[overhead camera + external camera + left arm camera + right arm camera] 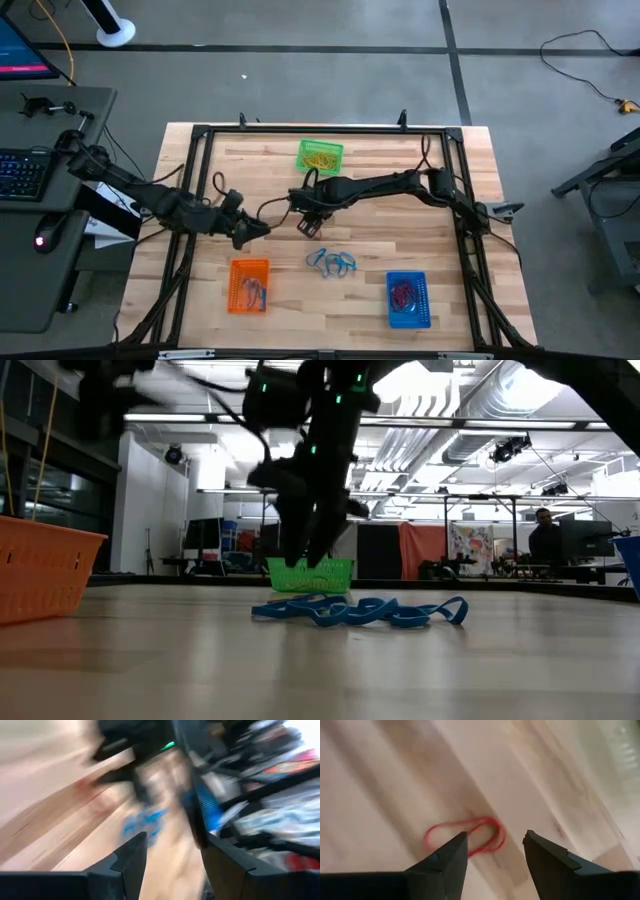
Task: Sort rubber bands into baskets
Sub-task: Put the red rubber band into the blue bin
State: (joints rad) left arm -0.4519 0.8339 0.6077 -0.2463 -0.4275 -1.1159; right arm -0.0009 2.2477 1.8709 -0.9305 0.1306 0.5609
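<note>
Reaching in from the right, the right arm stretches over mid-tabletop (270, 180), its tool (495, 851) spread open above a thin red rubber band (465, 836) lying flat. Beside it, the left tool (262, 230) hovers open. Beyond sits the green mesh basket (320, 157).

The wooden table (200, 290) carries a green basket (320, 156), an orange basket (249, 285) and a blue basket (407, 299), with loose blue rubber bands (331, 263) lying between them and a red rubber band (467, 836) on the bare boards.
</note>
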